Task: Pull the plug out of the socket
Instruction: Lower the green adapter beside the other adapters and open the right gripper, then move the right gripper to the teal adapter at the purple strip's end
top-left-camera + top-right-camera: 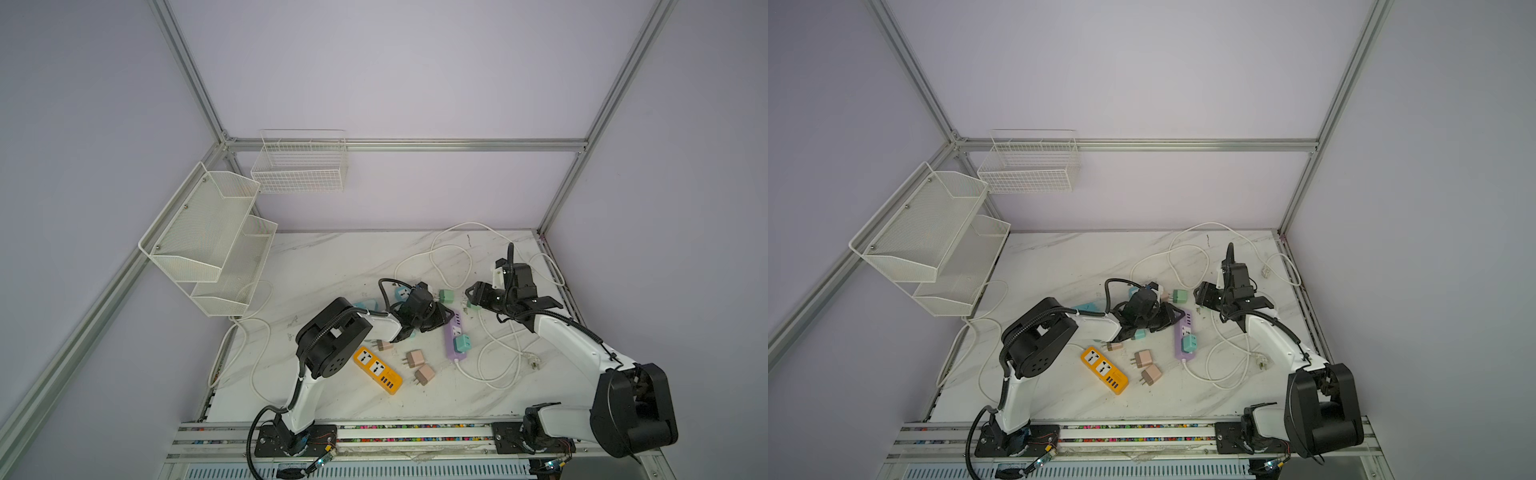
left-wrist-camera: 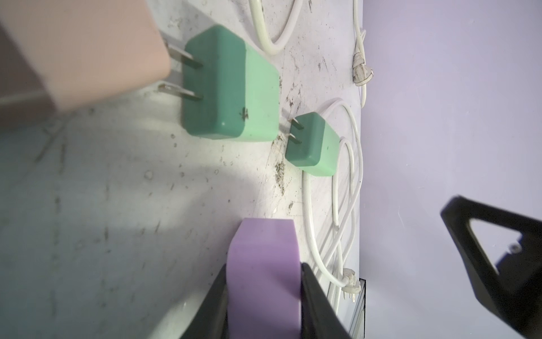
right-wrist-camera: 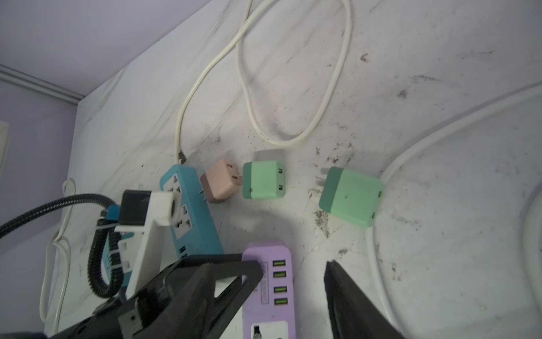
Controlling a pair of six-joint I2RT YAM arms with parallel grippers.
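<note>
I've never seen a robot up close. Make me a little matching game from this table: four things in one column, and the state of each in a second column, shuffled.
Things:
1 purple power strip
2 orange power strip
3 right gripper
4 left gripper

States:
A open, holding nothing
B shut on the purple power strip
C both sockets bare
D green plug in it

Pairs: 1-D, 2-C, 3-A, 4-B

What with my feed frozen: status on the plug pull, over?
Left gripper shut on purple strip. Right gripper open, empty. One green plug seated in strip, nothing over it. Loose plugs beyond strip's end.
</note>
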